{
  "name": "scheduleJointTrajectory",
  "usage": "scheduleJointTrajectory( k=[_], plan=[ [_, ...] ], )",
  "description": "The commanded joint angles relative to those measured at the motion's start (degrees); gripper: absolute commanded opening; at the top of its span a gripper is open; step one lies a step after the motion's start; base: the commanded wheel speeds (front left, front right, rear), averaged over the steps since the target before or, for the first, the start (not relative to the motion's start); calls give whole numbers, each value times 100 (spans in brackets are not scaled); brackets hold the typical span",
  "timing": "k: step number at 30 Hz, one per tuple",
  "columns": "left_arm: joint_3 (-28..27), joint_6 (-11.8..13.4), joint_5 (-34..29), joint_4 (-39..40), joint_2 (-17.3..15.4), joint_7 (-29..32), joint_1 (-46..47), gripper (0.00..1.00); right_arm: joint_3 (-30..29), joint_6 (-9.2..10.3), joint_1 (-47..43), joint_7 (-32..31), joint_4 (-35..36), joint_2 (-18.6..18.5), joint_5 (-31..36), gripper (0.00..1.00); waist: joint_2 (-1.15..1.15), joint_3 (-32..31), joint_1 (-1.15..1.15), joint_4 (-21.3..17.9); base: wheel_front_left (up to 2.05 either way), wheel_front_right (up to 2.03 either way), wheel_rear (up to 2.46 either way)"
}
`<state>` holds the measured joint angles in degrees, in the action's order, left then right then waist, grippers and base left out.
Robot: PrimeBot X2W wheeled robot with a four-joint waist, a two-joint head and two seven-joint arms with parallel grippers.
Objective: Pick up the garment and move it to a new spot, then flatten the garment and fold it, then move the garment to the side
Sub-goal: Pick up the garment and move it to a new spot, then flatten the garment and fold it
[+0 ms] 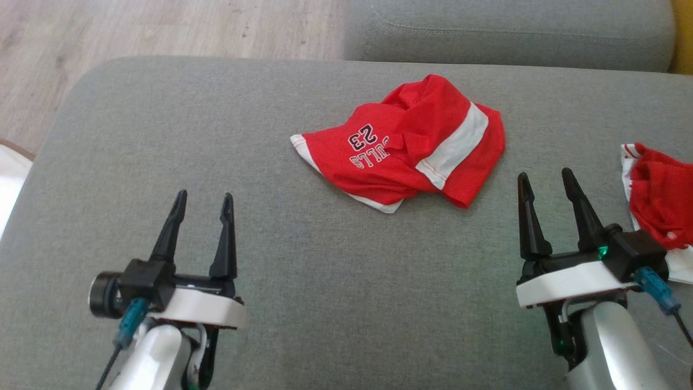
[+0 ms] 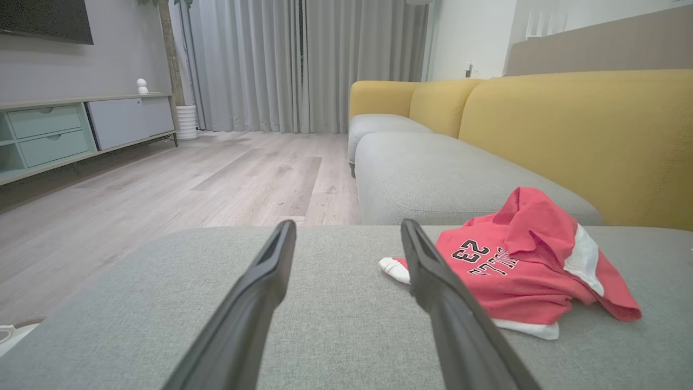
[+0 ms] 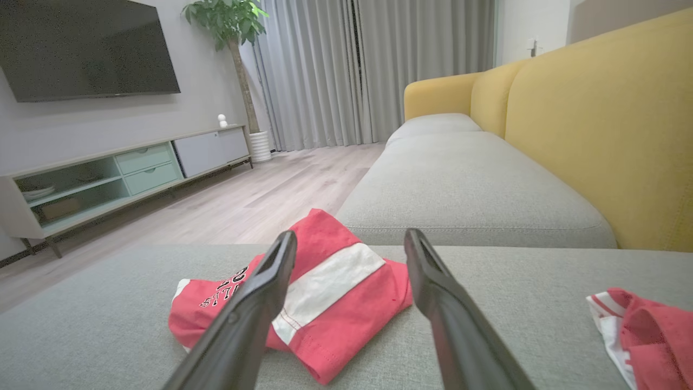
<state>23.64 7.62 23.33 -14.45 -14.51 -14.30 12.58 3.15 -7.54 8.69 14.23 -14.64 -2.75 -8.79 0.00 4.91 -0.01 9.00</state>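
A crumpled red garment (image 1: pixel 411 146) with white stripes and the number 23 lies on the grey sofa cushion (image 1: pixel 162 151), a little right of its middle. The left wrist view has the garment (image 2: pixel 520 271) ahead to the right; in the right wrist view the garment (image 3: pixel 335 292) lies ahead, partly behind the left finger. My left gripper (image 1: pixel 203 200) hovers open near the front left, well short of the garment, nothing between its fingers (image 2: pixel 270 271). Open and empty too, my right gripper (image 1: pixel 544 179) stands just right of the garment's near corner.
A second red and white garment (image 1: pixel 658 200) lies at the cushion's right edge, close to my right gripper. Another grey cushion (image 1: pixel 509 32) lies beyond, with yellow backrests (image 3: pixel 595 124) on the right. Wood floor (image 1: pixel 135 27) runs along the far left.
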Motion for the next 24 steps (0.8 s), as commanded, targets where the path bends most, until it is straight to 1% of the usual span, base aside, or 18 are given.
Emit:
scheduleJointTrajectory(
  k=[1,4,6,7,10,14,16,18,24],
  plan=[
    [-312,-17,-109,265,-35,-68,195,100,113,5,129,-22,195,-13,66,100,0,37,1,55,0,0,0],
    [-383,-120,-255,369,109,-69,162,100,109,5,204,-109,214,-13,163,100,0,117,1,152,0,0,0],
    [-423,-196,-328,397,208,-69,177,100,152,5,268,-329,124,-13,290,100,0,188,1,223,0,0,0],
    [-423,-196,-328,397,208,-69,177,100,152,5,268,-329,124,-13,290,100,0,188,1,223,0,0,0],
    [-478,-307,-432,381,362,-69,197,100,273,5,464,-631,-69,-13,642,100,0,332,1,346,0,0,0],
    [-509,-482,-581,286,534,-69,240,100,437,5,835,-952,-530,-13,1128,100,0,530,1,534,0,0,0],
    [-556,-548,-634,252,630,-69,276,100,492,5,1047,-988,-792,-22,1339,100,0,619,1,647,0,0,0],
    [-609,-617,-681,243,718,-69,312,100,570,5,1274,-930,-1041,-129,1697,100,0,712,1,759,0,0,0],
    [-721,-816,-830,210,920,-70,369,100,198,5,1817,-823,-1813,-155,2122,100,0,944,1,1044,0,0,0]
  ],
)
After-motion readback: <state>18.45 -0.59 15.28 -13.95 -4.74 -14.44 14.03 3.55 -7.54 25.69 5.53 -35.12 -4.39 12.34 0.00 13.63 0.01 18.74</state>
